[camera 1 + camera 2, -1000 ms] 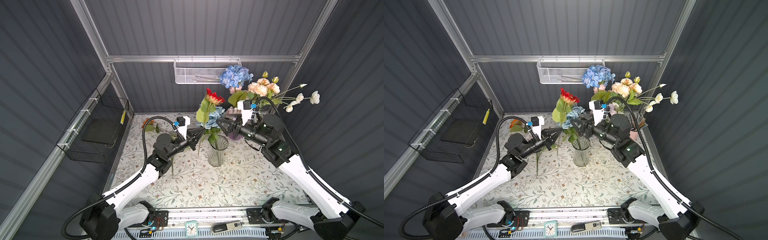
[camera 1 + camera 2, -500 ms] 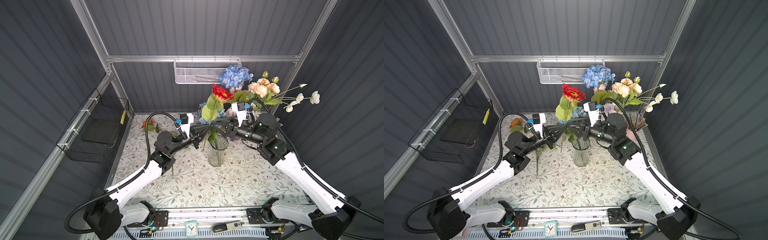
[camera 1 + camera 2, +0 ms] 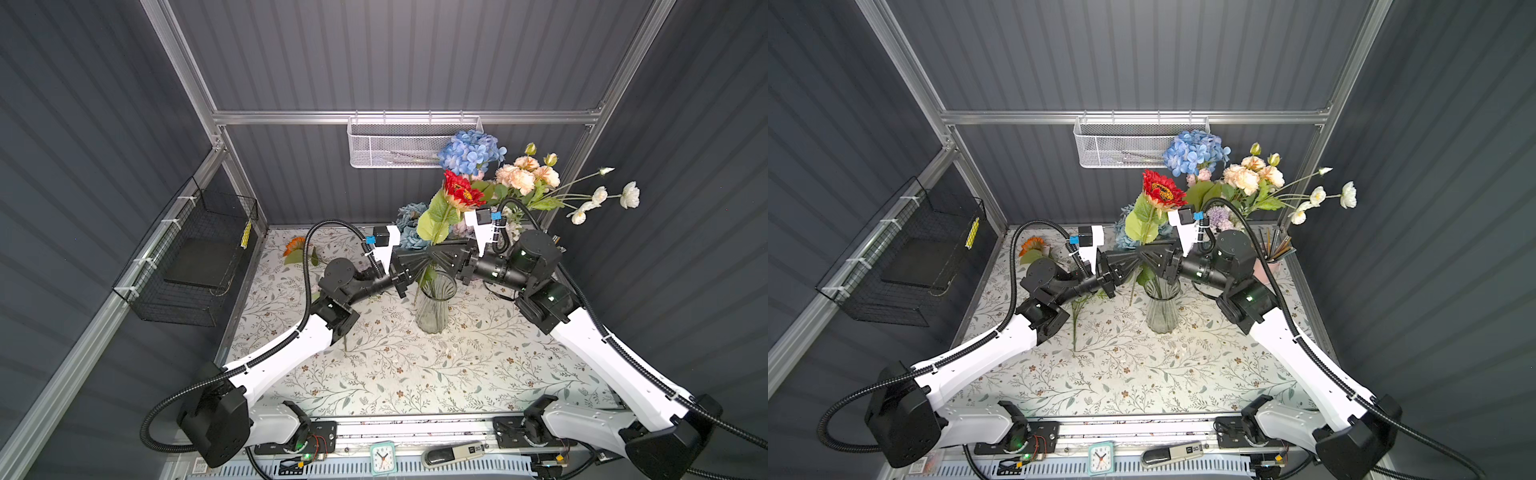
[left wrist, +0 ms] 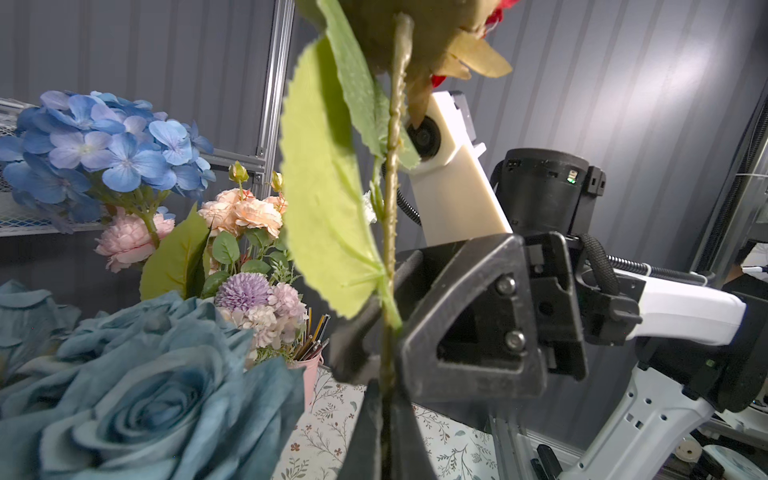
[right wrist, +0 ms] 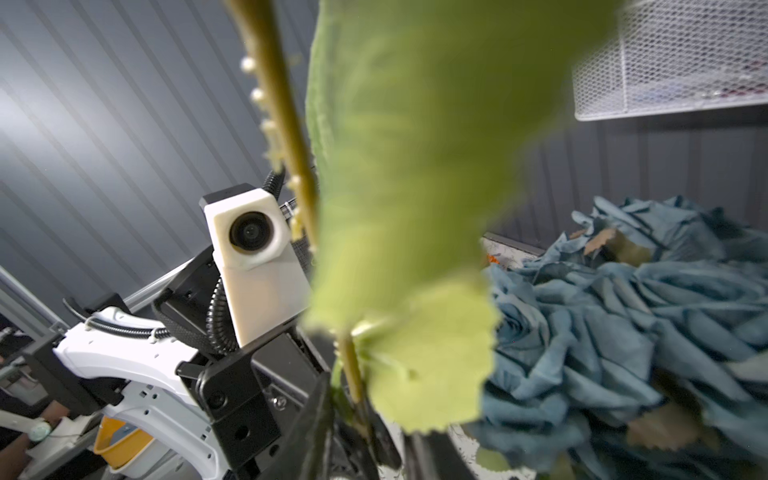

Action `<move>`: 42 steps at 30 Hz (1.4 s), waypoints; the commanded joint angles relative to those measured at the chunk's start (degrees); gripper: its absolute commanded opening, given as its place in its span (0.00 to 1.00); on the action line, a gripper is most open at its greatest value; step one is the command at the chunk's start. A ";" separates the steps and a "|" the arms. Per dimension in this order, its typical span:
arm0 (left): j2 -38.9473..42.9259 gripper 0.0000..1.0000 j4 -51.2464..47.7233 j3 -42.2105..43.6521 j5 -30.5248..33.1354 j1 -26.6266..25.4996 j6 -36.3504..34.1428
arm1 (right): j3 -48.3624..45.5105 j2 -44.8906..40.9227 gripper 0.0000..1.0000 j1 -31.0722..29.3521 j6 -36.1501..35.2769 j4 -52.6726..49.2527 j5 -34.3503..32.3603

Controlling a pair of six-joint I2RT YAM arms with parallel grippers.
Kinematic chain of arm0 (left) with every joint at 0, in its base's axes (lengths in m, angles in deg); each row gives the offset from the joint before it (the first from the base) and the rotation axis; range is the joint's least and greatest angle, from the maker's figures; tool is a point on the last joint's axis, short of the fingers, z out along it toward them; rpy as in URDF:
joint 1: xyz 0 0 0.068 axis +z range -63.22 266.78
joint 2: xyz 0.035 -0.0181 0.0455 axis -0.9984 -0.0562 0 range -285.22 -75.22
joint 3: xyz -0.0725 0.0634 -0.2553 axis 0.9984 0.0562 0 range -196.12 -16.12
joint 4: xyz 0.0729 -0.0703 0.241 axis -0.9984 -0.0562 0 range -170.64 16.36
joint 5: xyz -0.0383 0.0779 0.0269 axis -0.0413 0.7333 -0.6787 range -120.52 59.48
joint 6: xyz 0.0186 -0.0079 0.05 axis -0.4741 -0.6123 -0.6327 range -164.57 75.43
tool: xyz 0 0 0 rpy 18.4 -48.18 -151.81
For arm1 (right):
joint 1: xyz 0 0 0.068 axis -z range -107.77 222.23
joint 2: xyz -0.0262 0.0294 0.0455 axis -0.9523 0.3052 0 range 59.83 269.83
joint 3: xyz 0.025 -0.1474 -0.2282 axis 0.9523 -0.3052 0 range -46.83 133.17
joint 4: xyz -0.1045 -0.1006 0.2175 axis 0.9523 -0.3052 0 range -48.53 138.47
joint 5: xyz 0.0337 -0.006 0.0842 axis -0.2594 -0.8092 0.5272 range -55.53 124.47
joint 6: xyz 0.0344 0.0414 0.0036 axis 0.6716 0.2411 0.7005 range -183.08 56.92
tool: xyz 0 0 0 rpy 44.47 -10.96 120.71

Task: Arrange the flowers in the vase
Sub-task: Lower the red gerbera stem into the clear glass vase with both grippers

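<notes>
Grey corrugated booth, floral tablecloth (image 3: 395,374), glass vase (image 3: 432,309) mid-table. Change over the last second: the red daisy (image 3: 461,193), already held up and leaning right, moved a little to the right and slightly up. The left gripper (image 3: 426,262) is clenched on its stem, same as before. The right gripper (image 3: 439,252) was splayed and close to the flower. Now it has come across and its jaws have narrowed around the same stem, right beside the left's hold (left wrist view shows a finger (image 4: 469,384) on each side of it). Whether they actually pinch yet, cannot tell.

The stem's lower end seems to hang just beside the vase rim, not clearly inside. The blue roses (image 3: 409,226) look already in the vase. An orange daisy (image 3: 293,246) lies on the cloth at back left, and the big bunch (image 3: 519,178) stands at back right.

Meaning: reads as a handover or two-handed steadying so the stem can be fed into the neck. Insertion not yet done.
</notes>
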 commanded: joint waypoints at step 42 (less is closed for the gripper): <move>-1.59 1.00 -12.39 2.26 27.45 -0.52 -3.35 | -13.79 -10.30 0.00 0.24 -21.95 6.16 -31.71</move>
